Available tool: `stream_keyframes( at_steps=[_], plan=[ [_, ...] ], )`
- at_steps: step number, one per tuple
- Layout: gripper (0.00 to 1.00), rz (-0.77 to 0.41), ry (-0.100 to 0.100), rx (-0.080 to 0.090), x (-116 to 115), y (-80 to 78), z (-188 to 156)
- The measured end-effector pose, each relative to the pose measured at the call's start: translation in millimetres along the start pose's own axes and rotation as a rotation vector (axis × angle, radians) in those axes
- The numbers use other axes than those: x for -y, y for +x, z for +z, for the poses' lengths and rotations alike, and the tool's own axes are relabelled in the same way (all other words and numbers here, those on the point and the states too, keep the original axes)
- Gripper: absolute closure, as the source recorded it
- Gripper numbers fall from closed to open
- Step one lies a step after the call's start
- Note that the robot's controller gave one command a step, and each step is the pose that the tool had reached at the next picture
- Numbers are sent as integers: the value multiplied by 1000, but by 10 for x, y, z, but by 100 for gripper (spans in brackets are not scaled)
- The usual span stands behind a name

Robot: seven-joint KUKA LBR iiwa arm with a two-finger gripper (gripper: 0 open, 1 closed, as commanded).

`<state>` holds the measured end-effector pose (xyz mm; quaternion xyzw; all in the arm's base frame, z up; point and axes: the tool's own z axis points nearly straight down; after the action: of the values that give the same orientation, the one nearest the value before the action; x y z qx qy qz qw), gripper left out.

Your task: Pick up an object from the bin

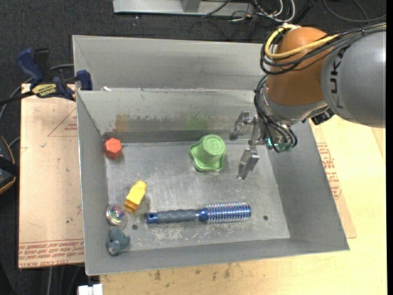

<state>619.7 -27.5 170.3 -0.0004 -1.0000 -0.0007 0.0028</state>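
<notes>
My gripper (245, 145) hangs over the right half of the bin floor, open, with nothing between its two fingers. Just to its left a green upturned cup (208, 153) stands on the floor, apart from the fingers. A blue hairbrush (199, 215) with a ribbed head lies lengthwise below, near the bin's front wall.
A small red block (113, 147) sits by the left wall. At the front left lie a yellow toy piece (135, 195), a small shiny round thing (115, 214) and a grey-blue lump (117, 241). The arm with its orange cover reaches in from the right.
</notes>
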Motion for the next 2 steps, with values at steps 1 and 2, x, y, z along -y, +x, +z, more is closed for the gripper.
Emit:
stream_keyframes(
  at_steps=[1, 2],
  plan=[
    [0, -103, -1, -2, -393, 823, 239],
    [100, -100, 1, 6, -375, 789, 222]
  ],
)
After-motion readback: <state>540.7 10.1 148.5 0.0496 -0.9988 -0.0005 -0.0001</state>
